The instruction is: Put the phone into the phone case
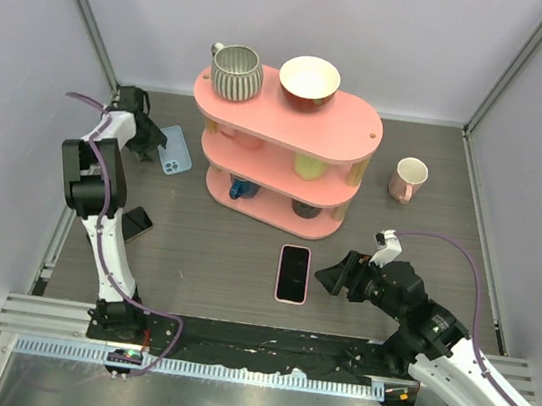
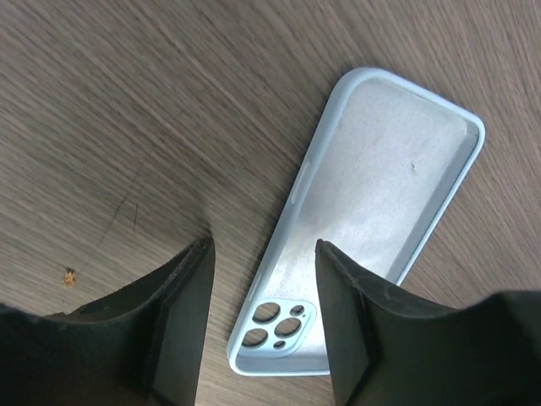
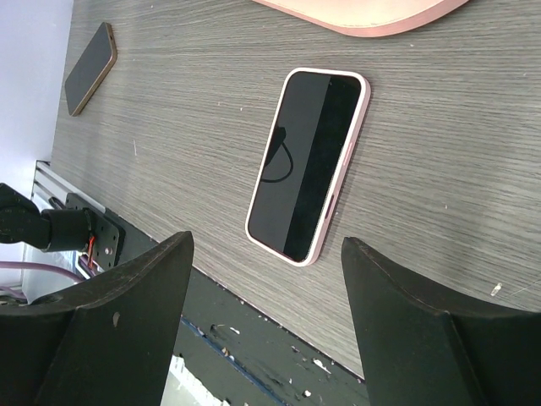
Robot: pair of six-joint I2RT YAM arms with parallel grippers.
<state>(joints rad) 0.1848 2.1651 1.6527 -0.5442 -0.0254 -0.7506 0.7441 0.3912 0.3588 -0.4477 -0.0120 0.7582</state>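
Note:
The empty light blue phone case (image 1: 174,149) (image 2: 380,186) lies inner side up at the back left of the table. My left gripper (image 1: 144,140) (image 2: 264,245) hangs low over its camera-cutout end, open; the case's long left rim runs between the fingers and the right finger (image 2: 355,321) covers the corner. A phone with a pink rim (image 1: 292,273) (image 3: 308,161) lies screen up in the middle near the front edge. My right gripper (image 1: 337,273) (image 3: 266,244) stands open just to its right, holding nothing. A second, dark phone (image 1: 137,223) (image 3: 90,56) lies beside the left arm.
A pink three-tier shelf (image 1: 288,115) stands at the back centre, with a grey ribbed mug (image 1: 237,72) and a bowl (image 1: 309,80) on top and small items on its lower tiers. A pink and white mug (image 1: 409,178) stands to its right. Walls close in on both sides.

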